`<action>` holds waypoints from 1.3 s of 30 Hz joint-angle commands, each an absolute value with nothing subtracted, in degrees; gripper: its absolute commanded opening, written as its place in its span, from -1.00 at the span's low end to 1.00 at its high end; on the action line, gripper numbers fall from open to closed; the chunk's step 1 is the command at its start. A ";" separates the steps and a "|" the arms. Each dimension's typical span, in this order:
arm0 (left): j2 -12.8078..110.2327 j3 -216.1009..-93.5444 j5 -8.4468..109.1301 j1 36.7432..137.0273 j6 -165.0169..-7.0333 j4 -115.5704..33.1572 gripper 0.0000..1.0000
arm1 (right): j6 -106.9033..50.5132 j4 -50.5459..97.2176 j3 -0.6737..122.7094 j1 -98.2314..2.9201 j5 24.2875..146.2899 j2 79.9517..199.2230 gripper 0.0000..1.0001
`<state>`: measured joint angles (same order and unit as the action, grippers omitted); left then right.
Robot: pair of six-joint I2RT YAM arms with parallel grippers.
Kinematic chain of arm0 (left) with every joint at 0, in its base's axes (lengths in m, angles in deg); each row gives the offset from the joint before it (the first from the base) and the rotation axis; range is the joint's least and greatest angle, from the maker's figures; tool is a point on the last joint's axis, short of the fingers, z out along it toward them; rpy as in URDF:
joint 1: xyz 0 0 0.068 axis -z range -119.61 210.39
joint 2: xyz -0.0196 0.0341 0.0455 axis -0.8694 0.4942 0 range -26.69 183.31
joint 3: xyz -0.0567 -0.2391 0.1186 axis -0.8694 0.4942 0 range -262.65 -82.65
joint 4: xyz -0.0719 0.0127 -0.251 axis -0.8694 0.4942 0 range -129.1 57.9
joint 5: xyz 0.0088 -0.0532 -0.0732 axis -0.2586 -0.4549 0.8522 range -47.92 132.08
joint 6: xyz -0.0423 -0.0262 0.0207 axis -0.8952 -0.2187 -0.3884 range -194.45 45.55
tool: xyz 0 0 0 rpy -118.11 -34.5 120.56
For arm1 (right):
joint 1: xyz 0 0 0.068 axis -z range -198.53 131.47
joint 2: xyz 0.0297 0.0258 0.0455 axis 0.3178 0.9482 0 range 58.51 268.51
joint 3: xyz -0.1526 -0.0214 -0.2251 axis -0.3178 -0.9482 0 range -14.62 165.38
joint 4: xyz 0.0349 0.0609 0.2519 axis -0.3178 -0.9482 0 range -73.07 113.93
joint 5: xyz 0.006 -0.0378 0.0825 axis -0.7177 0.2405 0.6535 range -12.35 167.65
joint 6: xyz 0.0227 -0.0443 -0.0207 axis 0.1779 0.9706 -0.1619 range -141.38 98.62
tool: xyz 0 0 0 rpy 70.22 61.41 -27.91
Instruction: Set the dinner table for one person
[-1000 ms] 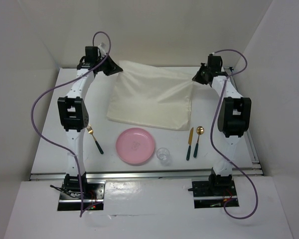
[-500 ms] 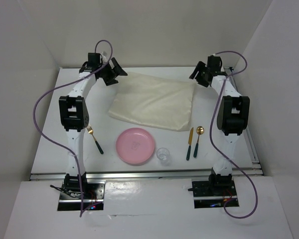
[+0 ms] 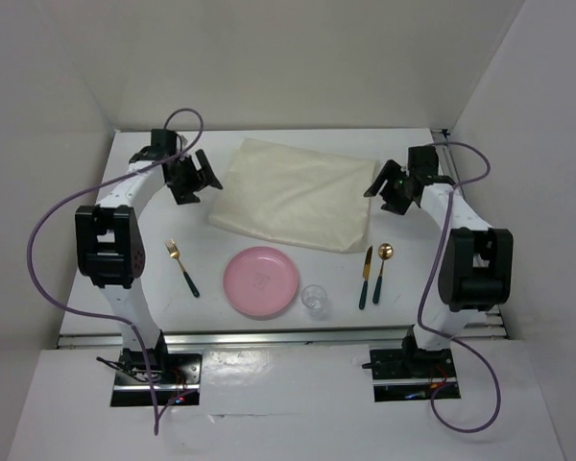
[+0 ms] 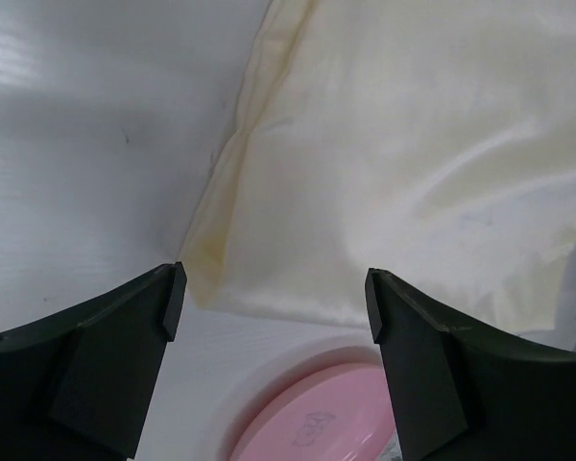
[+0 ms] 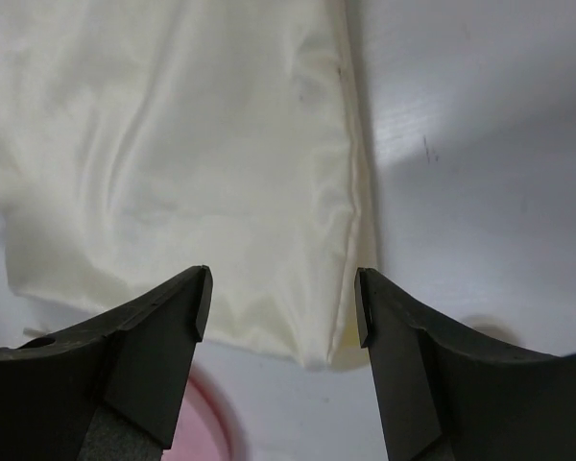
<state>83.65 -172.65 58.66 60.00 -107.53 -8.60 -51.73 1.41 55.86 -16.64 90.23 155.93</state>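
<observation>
On the dinner table (image 3: 206, 309) stands a clear glass (image 3: 314, 300), contents unclear.

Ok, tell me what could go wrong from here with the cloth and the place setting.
1. The cream cloth lies skewed, its near edge close to the pink plate; dragging it nearer could shove the plate or tip the glass beside it.
2. The left gripper and right gripper are both open at opposite sides; an uneven pinch would likely bunch the thin, wrinkled fabric.
</observation>
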 commanded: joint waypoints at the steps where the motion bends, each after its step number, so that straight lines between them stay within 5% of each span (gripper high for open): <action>1: 83.26 -168.53 55.97 61.00 -106.78 -8.08 0.89 | -55.21 -0.94 51.49 -16.33 95.22 151.06 0.46; 4: 83.26 -165.28 55.36 62.23 -107.49 -9.22 0.89 | -57.76 -1.91 45.78 -16.33 97.42 147.37 0.46; 11: 86.24 -161.67 53.51 62.23 -110.13 -10.79 0.51 | -63.74 0.46 35.93 -15.80 99.27 143.32 0.43; 15: 87.04 -160.35 53.51 62.23 -111.27 -12.12 -0.06 | -65.68 4.23 32.67 -15.80 102.34 143.93 0.43; 16: 87.65 -160.35 53.51 62.23 -111.27 -12.12 -0.47 | -66.46 5.64 31.89 -15.80 103.74 144.72 0.43; 19: 88.17 -160.35 54.12 62.23 -111.80 -12.12 -1.00 | -67.08 7.40 31.88 -16.50 103.75 146.30 0.43; 29: 86.95 -160.17 53.95 61.71 -111.80 -12.65 -1.00 | -68.67 8.90 32.93 -20.63 99.19 150.35 0.19; 36: 86.95 -159.65 53.95 61.70 -111.27 -12.65 -1.00 | -69.72 6.54 31.09 -21.69 93.21 149.82 -0.56; 39: 86.95 -159.65 53.95 61.70 -111.27 -12.65 -1.00 | -70.25 6.53 30.56 -21.69 91.45 149.82 -0.62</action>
